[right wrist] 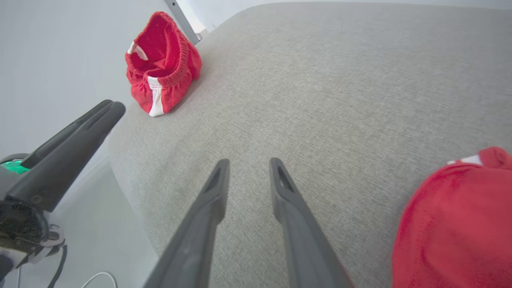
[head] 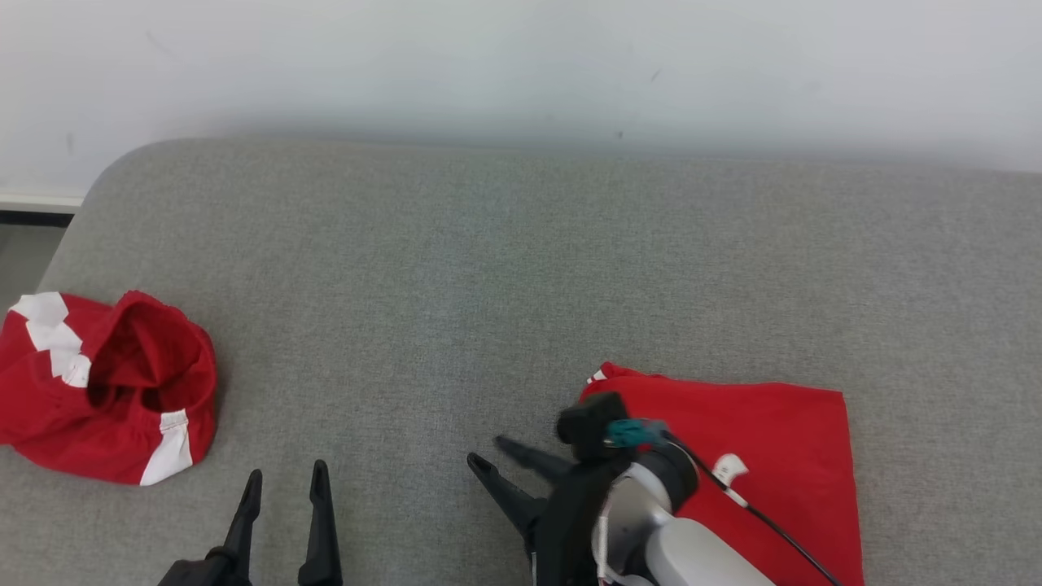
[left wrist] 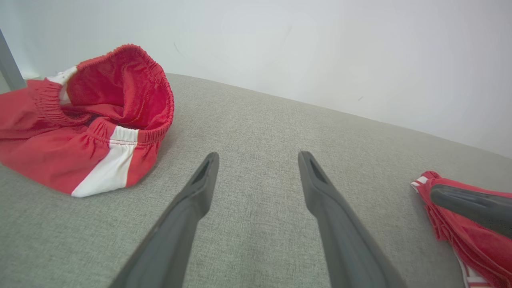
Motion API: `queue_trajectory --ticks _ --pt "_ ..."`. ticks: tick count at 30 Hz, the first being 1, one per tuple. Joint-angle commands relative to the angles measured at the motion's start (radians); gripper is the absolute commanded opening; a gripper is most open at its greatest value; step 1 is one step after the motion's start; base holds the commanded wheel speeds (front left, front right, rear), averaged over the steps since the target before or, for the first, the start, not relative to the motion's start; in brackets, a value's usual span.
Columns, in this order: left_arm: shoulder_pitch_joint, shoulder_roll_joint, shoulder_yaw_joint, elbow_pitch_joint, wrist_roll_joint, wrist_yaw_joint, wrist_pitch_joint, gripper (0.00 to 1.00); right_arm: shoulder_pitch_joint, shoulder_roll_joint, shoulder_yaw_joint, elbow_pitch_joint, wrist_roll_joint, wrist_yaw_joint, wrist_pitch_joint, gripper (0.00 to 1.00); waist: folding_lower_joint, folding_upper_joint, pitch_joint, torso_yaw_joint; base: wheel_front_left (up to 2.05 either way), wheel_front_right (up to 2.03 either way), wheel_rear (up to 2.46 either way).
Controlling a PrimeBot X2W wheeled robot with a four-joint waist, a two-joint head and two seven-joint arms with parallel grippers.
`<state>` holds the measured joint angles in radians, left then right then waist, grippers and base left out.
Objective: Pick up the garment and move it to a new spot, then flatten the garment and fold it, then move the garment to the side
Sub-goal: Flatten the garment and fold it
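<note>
Beside folded red fabric garment point(head: 773, 439): right gripper point(head: 488, 450) narrowly parted, empty, likely setting it aside; left gripper point(head: 287, 470) wide open, empty.

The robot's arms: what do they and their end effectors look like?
The left end effector and right end effector each have two long, tapering dark-grey fingers with a slot near the tip. The right forearm is pale silver, with a black wrist, a teal fitting and a thin black cable.
</note>
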<state>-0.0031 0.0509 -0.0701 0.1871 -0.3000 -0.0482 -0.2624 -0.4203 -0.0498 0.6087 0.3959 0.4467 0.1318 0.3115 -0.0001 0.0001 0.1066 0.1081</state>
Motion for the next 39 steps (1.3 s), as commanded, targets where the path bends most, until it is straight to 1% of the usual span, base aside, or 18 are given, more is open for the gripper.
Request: queue_trajectory --ticks 1,4,5,8,10,12,15,16,19,22,27,34,39 --pt "0.015 -0.001 0.006 -0.006 0.005 0.003 -0.003 1.00 0.036 0.000 -0.025 -0.020 -0.001 -0.002 -0.026 1.00 0.0001 -0.0001 -0.012 -0.010 0.00 0.00 0.00" --pt "0.027 -0.001 0.016 -0.011 0.008 0.005 -0.003 1.00 0.089 0.000 -0.111 -0.072 -0.028 -0.002 -0.087 1.00 0.0001 -0.0001 -0.027 -0.023 0.00 0.00 0.00" --pt "0.034 -0.001 0.024 -0.014 0.010 0.004 -0.003 1.00 0.135 0.000 -0.174 -0.103 -0.058 -0.002 -0.115 1.00 0.0001 -0.0001 -0.036 -0.032 0.00 0.00 0.00" --pt "0.047 -0.001 0.029 -0.017 0.011 0.005 -0.003 1.00 0.199 0.001 -0.257 -0.156 -0.126 -0.002 -0.130 1.00 0.0001 -0.0001 -0.048 -0.046 0.00 0.00 0.00" --pt "0.049 -0.001 0.027 -0.020 0.011 0.005 -0.003 1.00 0.244 0.001 -0.290 -0.194 -0.183 -0.002 -0.117 1.00 0.0001 -0.0001 -0.053 -0.052 0.00 0.00 0.00" --pt "0.052 -0.001 0.025 -0.021 0.010 0.005 -0.003 1.00 0.285 0.001 -0.302 -0.245 -0.244 -0.002 -0.101 1.00 0.0001 -0.0001 -0.056 -0.057 0.00 0.00 0.00" --pt "0.052 -0.001 0.021 -0.023 0.008 0.005 -0.003 1.00 0.355 0.001 -0.277 -0.322 -0.316 -0.002 -0.063 1.00 0.0001 -0.0001 -0.056 -0.059 0.00 0.00 0.00" --pt "0.052 -0.001 0.021 -0.023 0.008 0.005 -0.003 1.00 0.355 0.001 -0.277 -0.322 -0.316 -0.002 -0.063 1.00 0.0001 -0.0001 -0.056 -0.059 0.00 0.00 0.00" --pt "0.050 -0.001 0.017 -0.021 0.007 0.002 -0.003 1.00 0.418 0.001 -0.247 -0.391 -0.378 -0.002 -0.024 1.00 0.0001 -0.0001 -0.051 -0.058 0.00 0.00 0.00" --pt "0.046 -0.001 0.014 -0.020 0.003 0.000 -0.003 1.00 0.471 0.000 -0.248 -0.427 -0.422 -0.002 0.002 1.00 0.0001 -0.0001 -0.043 -0.056 0.00 0.00 0.00" --pt "0.039 -0.001 0.009 -0.021 0.004 -0.001 -0.003 1.00 0.490 0.000 -0.272 -0.410 -0.449 -0.002 -0.006 1.00 0.0001 -0.0001 -0.028 -0.050 0.00 0.00 0.00" --pt "0.029 -0.001 0.008 -0.015 0.013 -0.012 -0.003 1.00 0.443 0.001 -0.291 -0.311 -0.475 -0.002 -0.035 1.00 0.0001 -0.0001 -0.013 -0.029 0.00 0.00 0.00" --pt "0.029 -0.001 0.010 -0.011 0.018 -0.012 -0.003 1.00 0.424 0.001 -0.304 -0.264 -0.479 -0.002 -0.040 1.00 0.0001 -0.0001 -0.013 -0.015 0.00 0.00 0.00"
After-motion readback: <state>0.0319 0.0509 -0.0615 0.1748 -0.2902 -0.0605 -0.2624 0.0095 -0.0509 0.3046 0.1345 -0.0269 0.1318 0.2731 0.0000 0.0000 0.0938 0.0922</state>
